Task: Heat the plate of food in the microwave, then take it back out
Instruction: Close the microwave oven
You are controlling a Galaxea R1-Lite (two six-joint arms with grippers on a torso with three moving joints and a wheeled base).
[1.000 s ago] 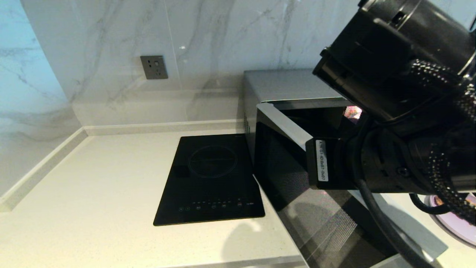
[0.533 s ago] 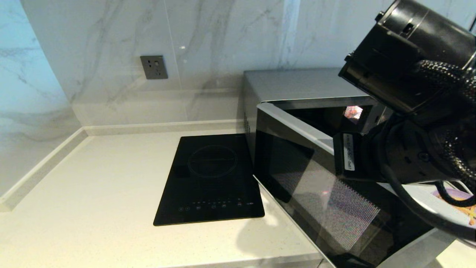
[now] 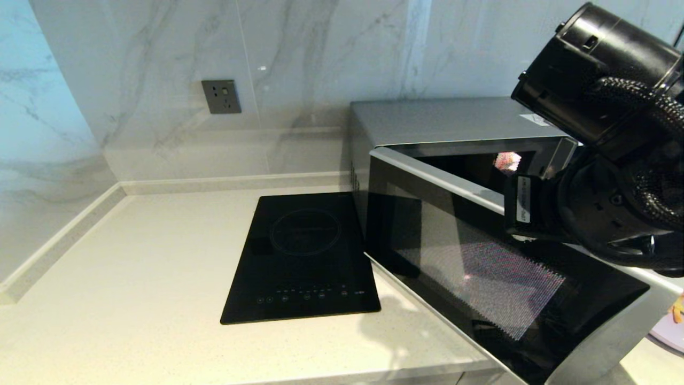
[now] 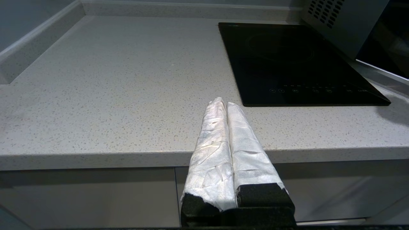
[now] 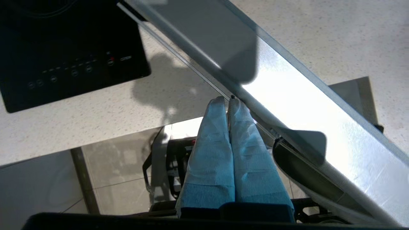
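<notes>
Plate of food (image 3: 674, 326) barely shows, a lavender sliver with an orange bit at the head view's right edge, cut off by the frame and hidden behind the microwave (image 3: 454, 123) door (image 3: 507, 289). Right arm bulk covers the microwave's right side; button panel not visible. Door stands partly open, hinged on its left, its long edge running diagonally toward the robot and to the right, dark cavity open behind it. Versus a second ago the door has swung partway toward closed and the arm has pulled right, uncovering more of the microwave top. Right gripper (image 5: 227, 99) has its fingers pressed together, holding nothing, tips at the door's silver edge, probably touching. Left gripper (image 4: 222, 103) parked before the counter (image 4: 111, 80) edge, fingers together, empty. Black hob (image 3: 304, 256) sits left of the microwave.
</notes>
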